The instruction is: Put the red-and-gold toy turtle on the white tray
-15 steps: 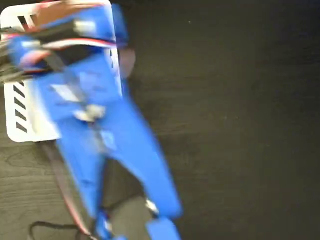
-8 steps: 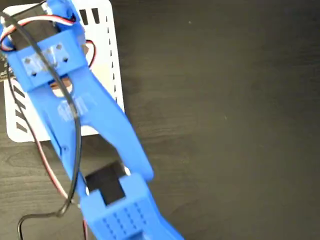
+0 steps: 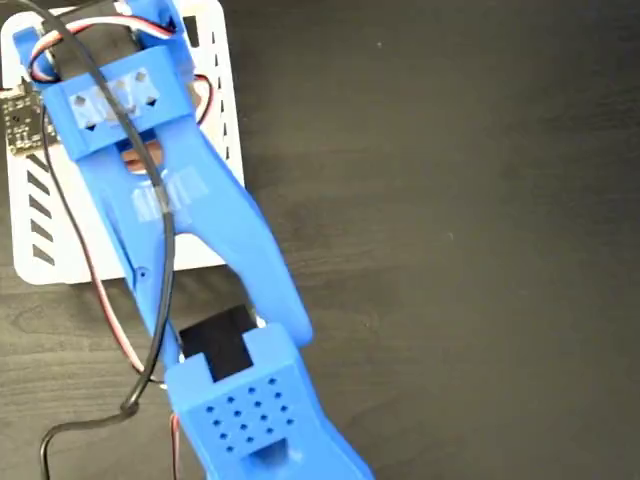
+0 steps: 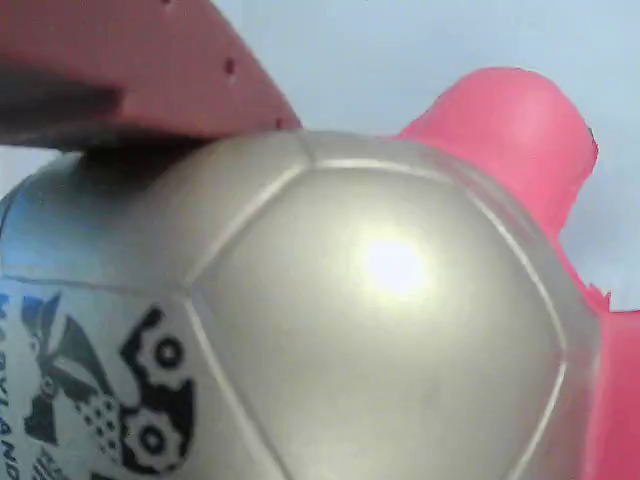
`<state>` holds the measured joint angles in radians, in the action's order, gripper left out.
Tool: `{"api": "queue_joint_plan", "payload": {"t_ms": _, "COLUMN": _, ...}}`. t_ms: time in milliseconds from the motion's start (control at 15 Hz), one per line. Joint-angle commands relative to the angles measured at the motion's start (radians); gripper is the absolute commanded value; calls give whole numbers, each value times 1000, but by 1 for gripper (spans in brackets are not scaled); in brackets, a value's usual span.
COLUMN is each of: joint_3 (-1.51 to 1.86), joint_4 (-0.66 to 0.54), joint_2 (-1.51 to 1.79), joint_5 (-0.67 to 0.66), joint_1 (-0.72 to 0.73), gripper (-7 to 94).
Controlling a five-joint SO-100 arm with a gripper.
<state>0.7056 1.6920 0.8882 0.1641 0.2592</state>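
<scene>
The red-and-gold toy turtle [image 4: 380, 320] fills the wrist view: a shiny gold domed shell with a black mark at lower left and a red foot [image 4: 510, 120] at upper right. One red finger [image 4: 140, 70] presses on the shell's upper left; the other finger is out of sight. Pale white surface shows behind the turtle. In the fixed view the blue arm reaches over the white tray [image 3: 215, 230] at upper left, and my gripper [image 3: 135, 25] is above the tray's far part, largely covered by the wrist block. The turtle is hidden under the arm there.
The blue arm [image 3: 220, 250] runs diagonally from its base [image 3: 250, 420] at the bottom up to the tray, with red, white and black cables [image 3: 100, 290] trailing along its left side. A small circuit board [image 3: 20, 120] sticks out at the left edge. Dark wooden tabletop [image 3: 450, 250] spreads to the right.
A second ago the arm was a blur swinging over the tray. Since half a second ago it has steadied and its wrist has shifted slightly right and up over the tray.
</scene>
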Motion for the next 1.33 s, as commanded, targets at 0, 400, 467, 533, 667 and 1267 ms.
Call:
{"api": "queue_joint_plan", "payload": {"t_ms": 0, "joint_3": -40, "joint_4": 3, "joint_2": 48, "joint_5": 26, "joint_1": 25, "gripper": 12}}
{"api": "queue_joint_plan", "payload": {"t_ms": 400, "joint_3": -32, "joint_4": 49, "joint_2": 34, "joint_5": 41, "joint_1": 55, "gripper": 62}}
{"api": "queue_joint_plan", "payload": {"t_ms": 467, "joint_3": -35, "joint_4": 60, "joint_2": 32, "joint_5": 40, "joint_1": 57, "gripper": 67}}
{"api": "queue_joint_plan", "payload": {"t_ms": 533, "joint_3": -38, "joint_4": 63, "joint_2": 32, "joint_5": 43, "joint_1": 58, "gripper": 67}}
{"api": "queue_joint_plan", "payload": {"t_ms": 667, "joint_3": -34, "joint_4": 63, "joint_2": 32, "joint_5": 46, "joint_1": 57, "gripper": 67}}
{"api": "queue_joint_plan", "payload": {"t_ms": 1267, "joint_3": -206, "joint_4": 103, "joint_2": 126, "joint_5": 72, "joint_1": 54, "gripper": 2}}
